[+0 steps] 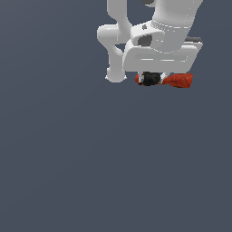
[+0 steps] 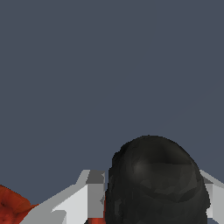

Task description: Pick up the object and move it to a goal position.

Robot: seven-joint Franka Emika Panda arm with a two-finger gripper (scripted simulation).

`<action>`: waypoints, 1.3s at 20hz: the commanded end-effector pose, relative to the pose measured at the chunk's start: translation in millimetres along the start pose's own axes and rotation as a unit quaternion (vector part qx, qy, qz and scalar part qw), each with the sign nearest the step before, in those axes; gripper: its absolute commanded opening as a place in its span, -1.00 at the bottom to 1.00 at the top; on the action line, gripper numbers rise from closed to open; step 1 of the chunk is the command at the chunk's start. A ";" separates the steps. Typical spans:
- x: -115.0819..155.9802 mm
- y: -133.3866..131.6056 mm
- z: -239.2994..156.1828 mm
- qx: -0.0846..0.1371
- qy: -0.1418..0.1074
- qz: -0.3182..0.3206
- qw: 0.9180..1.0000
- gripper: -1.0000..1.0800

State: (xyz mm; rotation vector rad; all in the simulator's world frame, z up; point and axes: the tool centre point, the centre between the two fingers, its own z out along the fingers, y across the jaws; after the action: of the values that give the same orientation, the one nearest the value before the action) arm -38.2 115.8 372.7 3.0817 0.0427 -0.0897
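The small red-orange drill with a black tip (image 1: 174,80) is clamped in the white gripper (image 1: 156,78). It could be dropped if squeezed loosely.

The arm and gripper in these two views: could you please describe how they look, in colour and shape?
The arm is glossy white with rounded, tubular links and dark grey patches at the joints. The gripper has a wide, boxy white body; its fingers are flat, angular and light grey. No cables or markings are visible.
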 end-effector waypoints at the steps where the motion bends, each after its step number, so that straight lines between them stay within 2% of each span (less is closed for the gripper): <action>1: -6.0 -5.1 -24.1 0.001 0.003 0.000 1.000 -1.00; 10: -15.7 -16.7 -65.4 0.001 0.003 0.000 1.000 -1.00; 20: -15.4 -17.3 -65.2 0.000 0.000 0.000 1.000 -1.00; 26: -18.2 -17.9 -79.7 0.000 0.000 0.000 1.000 -1.00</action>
State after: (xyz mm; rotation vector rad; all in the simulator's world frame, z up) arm -51.7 137.2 443.3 3.0798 0.0415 -0.1032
